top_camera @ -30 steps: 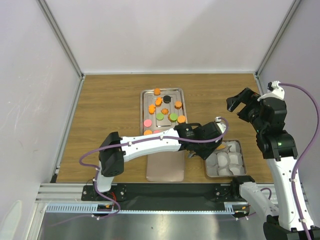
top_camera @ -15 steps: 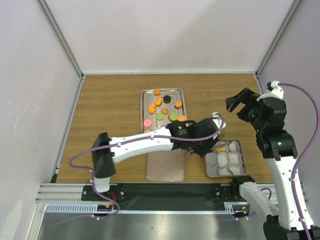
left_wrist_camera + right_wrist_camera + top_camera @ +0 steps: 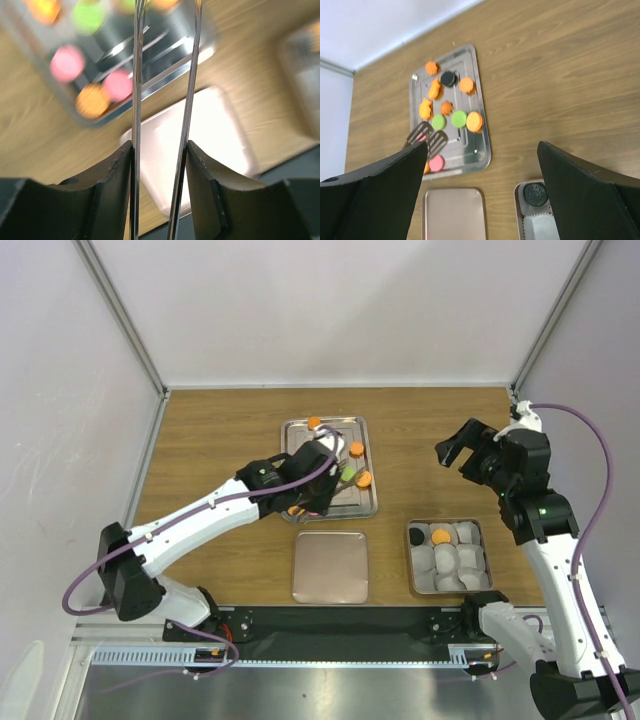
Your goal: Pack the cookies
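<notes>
Left wrist view: the left gripper [image 3: 159,150] is seen clamped on a pair of metal tongs [image 3: 136,100], whose two thin arms are pressed between the fingers; blurred pink, orange and green cookies [image 3: 67,63] are seen at the upper left of that frame. In the top external view the left arm is stretched from the lower left to the centre, and its gripper is held over the lower left part of the steel tray [image 3: 358,502]; most of the cookies are spread on this tray, and a slotted tong end is seen just beside the green and orange cookies near the tray's right side. A pinkish square lid [image 3: 331,567] is laid flat on the wooden table [image 3: 220,440] just below the tray. At the lower right, a small square box [image 3: 410,565] of pale paper cups [image 3: 460,558] is set; a black cookie [image 3: 416,536] and an orange cookie [image 3: 440,536] are held in its top row. Above the box, the right gripper [image 3: 458,445] is raised with its jaws wide apart and nothing between them.
</notes>
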Robot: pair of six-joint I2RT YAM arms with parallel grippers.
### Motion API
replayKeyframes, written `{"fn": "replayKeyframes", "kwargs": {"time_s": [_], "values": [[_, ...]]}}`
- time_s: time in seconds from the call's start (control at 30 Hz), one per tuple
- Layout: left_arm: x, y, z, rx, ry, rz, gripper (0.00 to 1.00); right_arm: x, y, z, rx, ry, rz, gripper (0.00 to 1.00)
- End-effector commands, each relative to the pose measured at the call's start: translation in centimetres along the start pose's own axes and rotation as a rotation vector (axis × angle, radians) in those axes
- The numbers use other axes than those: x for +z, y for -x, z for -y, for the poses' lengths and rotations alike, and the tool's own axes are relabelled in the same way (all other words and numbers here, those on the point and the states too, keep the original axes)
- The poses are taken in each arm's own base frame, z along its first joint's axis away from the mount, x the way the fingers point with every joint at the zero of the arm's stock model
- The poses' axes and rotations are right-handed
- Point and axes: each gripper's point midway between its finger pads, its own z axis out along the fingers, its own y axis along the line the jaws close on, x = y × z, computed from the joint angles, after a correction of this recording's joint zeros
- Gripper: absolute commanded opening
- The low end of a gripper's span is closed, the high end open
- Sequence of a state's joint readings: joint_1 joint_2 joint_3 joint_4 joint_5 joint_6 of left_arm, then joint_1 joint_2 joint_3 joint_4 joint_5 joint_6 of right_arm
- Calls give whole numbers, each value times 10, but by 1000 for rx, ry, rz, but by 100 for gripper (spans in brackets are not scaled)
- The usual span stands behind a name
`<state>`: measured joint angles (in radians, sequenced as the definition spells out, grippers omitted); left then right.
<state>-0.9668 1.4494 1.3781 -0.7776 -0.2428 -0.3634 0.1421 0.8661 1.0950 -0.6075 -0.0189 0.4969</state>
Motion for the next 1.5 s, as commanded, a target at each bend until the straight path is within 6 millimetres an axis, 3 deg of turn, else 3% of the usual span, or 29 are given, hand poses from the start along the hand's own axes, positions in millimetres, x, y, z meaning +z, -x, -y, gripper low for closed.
{"fn": "replayKeyframes", "kwargs": {"time_s": [0.0, 0.13, 0.43, 1.47], "values": [[-6, -20, -38, -73, 75, -23, 50, 7, -4, -12, -13, 50, -8, 100], [1, -41, -63, -101, 122, -73, 50, 15, -14, -17, -23, 63, -34, 100], [11, -66, -68, -102, 142, -145, 52, 21, -26, -18, -36, 70, -61, 100], [20, -93, -74, -117, 156, -218, 54, 24, -37, -14, -38, 74, -84, 100]]}}
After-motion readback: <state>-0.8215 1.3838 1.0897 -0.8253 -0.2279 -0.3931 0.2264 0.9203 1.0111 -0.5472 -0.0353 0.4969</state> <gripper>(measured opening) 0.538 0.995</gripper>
